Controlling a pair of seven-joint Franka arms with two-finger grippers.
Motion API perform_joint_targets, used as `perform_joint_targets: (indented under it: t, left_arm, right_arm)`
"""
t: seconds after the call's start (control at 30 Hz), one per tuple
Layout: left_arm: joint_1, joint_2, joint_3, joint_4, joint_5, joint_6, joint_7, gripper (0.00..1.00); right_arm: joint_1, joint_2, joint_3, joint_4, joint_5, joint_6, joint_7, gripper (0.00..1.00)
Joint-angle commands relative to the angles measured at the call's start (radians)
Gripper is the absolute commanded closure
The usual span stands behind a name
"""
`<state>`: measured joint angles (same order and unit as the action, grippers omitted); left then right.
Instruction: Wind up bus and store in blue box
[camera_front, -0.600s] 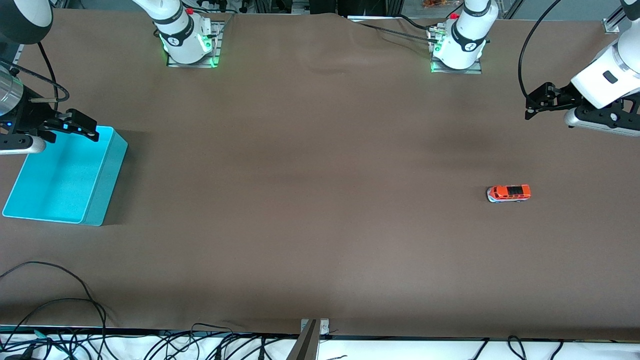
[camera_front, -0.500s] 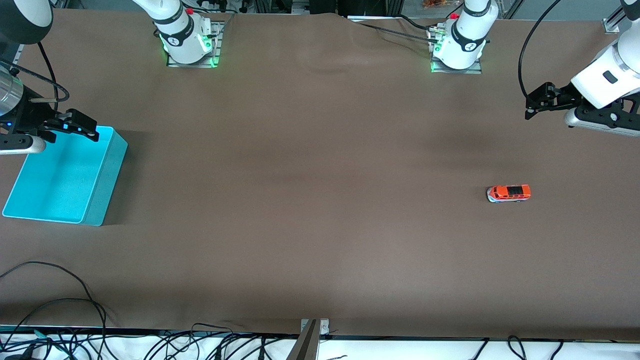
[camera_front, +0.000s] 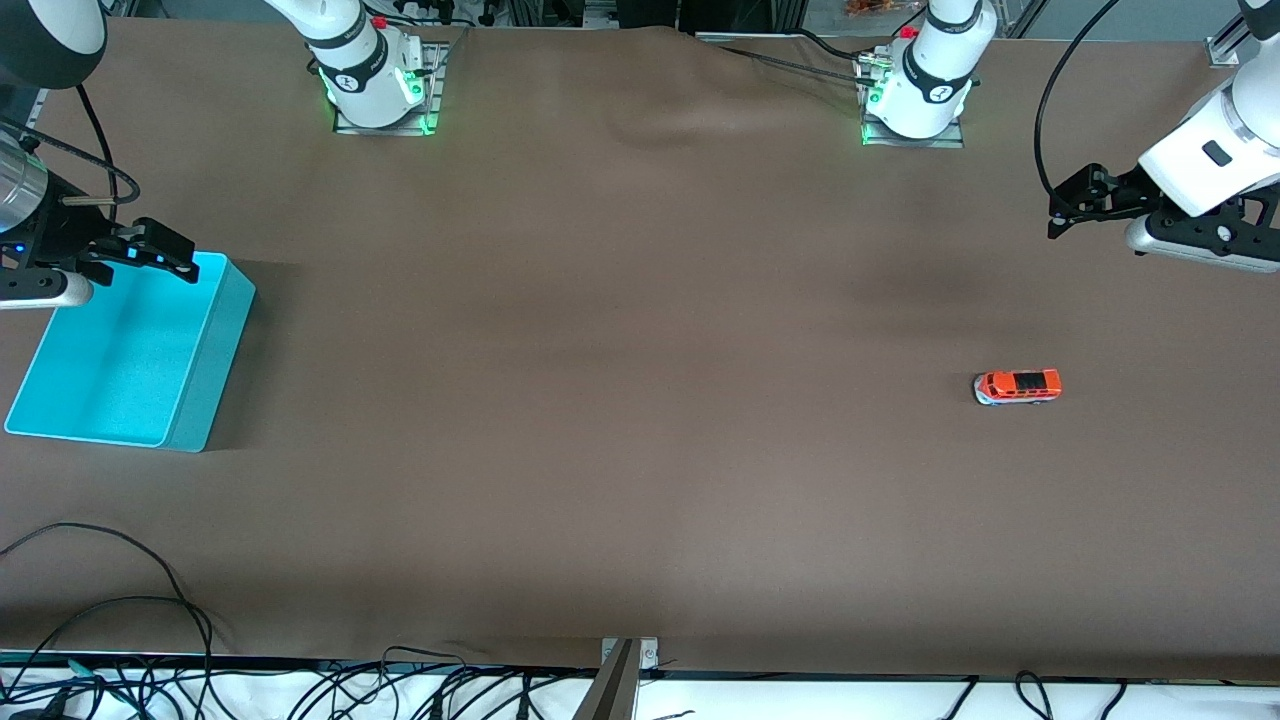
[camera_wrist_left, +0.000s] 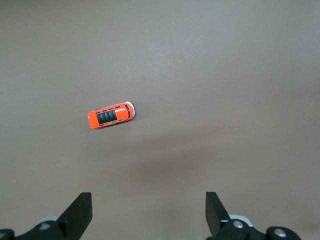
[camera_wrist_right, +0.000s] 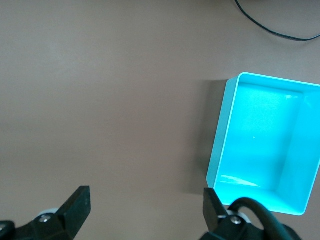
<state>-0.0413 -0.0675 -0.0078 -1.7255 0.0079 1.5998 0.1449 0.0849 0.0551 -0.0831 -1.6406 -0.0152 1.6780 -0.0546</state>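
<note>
The orange-red bus (camera_front: 1017, 386) with a dark roof panel stands on its wheels on the brown table toward the left arm's end; it also shows in the left wrist view (camera_wrist_left: 111, 115). The bright cyan blue box (camera_front: 130, 355) sits empty at the right arm's end and shows in the right wrist view (camera_wrist_right: 265, 145). My left gripper (camera_front: 1075, 205) hangs open and empty in the air over bare table, apart from the bus; its jaws stand wide in the left wrist view (camera_wrist_left: 148, 212). My right gripper (camera_front: 150, 250) is open and empty above the box's rim (camera_wrist_right: 146, 210).
Both arm bases (camera_front: 375, 80) (camera_front: 915, 90) stand along the table's edge farthest from the front camera. Loose black cables (camera_front: 120, 600) lie along the table's edge nearest to the front camera. A metal bracket (camera_front: 620, 675) sticks up at the middle of that edge.
The left gripper has not moved. The bus, the box and the right gripper have not moved.
</note>
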Motion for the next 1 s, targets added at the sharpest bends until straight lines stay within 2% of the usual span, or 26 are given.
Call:
perform_joint_targets:
  t: [0.0,0.97]
  left_arm:
    - [-0.008,0.012,0.002,0.029,0.003,-0.023,-0.011,0.0]
    - [-0.006,0.034,0.008,0.058,0.003,-0.028,-0.007,0.0]
  right_arm:
    - [0.006,0.006,-0.001,0.024,0.001,-0.017,0.01,0.0]
    - [0.004,0.016,-0.003,0.024,0.0,-0.009,0.012,0.0]
